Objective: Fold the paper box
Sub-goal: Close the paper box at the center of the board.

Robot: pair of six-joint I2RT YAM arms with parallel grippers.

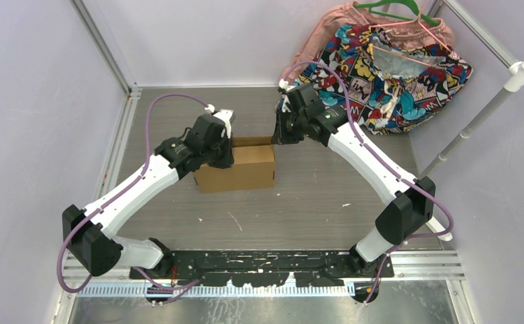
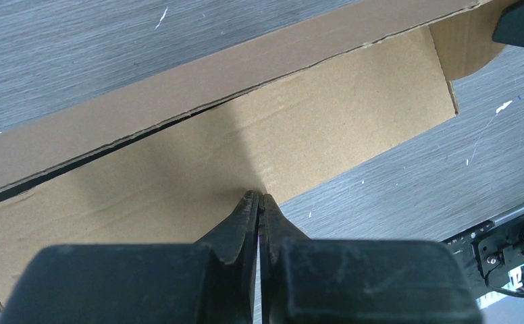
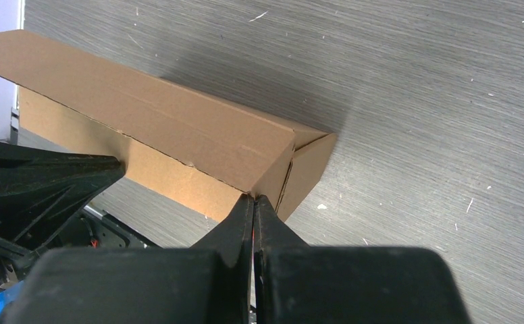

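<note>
The paper box sits mid-way across the table, its lid seam slightly agape. The left gripper, fingers pinched together and empty, bears on the middle of its near edge. The right gripper, likewise together, meets the far right corner. Even pressure should seat the flap without buckling.

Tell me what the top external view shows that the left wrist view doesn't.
Only the top external view shows the left arm and right arm whole, plus the comic-print cloth and green hanger in the far right corner. Only the left wrist view shows the dark gap along a flap seam of the paper box and the shut left tool at the flap's edge. Both show the brown cardboard box on the grey table.
</note>
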